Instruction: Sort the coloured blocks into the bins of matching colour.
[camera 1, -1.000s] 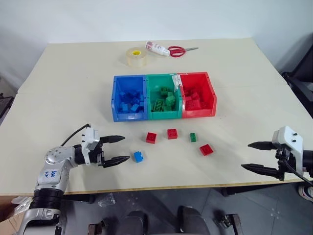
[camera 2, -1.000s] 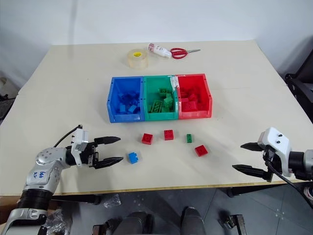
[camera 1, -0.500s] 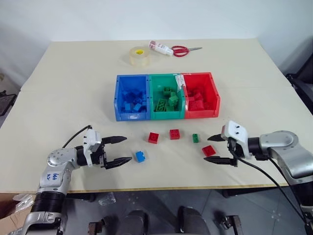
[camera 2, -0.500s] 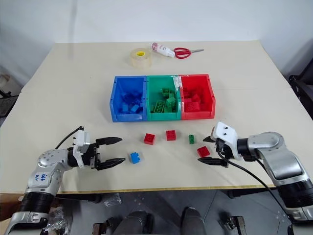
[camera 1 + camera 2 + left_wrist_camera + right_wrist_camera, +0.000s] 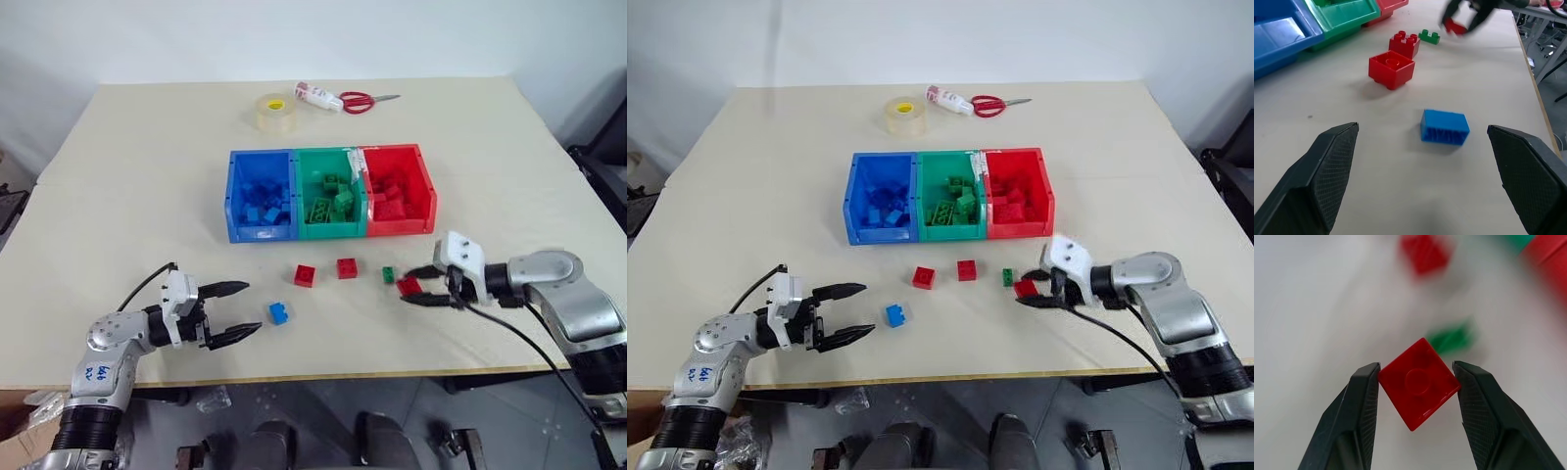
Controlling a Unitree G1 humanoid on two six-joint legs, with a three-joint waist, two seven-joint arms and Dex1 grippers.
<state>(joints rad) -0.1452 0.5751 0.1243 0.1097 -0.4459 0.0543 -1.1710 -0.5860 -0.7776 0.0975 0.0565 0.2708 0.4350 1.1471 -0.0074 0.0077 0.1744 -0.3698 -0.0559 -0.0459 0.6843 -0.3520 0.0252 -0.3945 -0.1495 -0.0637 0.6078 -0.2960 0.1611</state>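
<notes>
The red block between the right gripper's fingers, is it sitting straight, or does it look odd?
It looks askew: the red block sits cornerwise between the right gripper fingers, so they press near its corners, not flat sides.

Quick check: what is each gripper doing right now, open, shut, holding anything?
Left gripper: open, holding nothing, the small blue studded plastic brick just ahead.
Right gripper: fingers shut on a small red plastic brick.
</notes>
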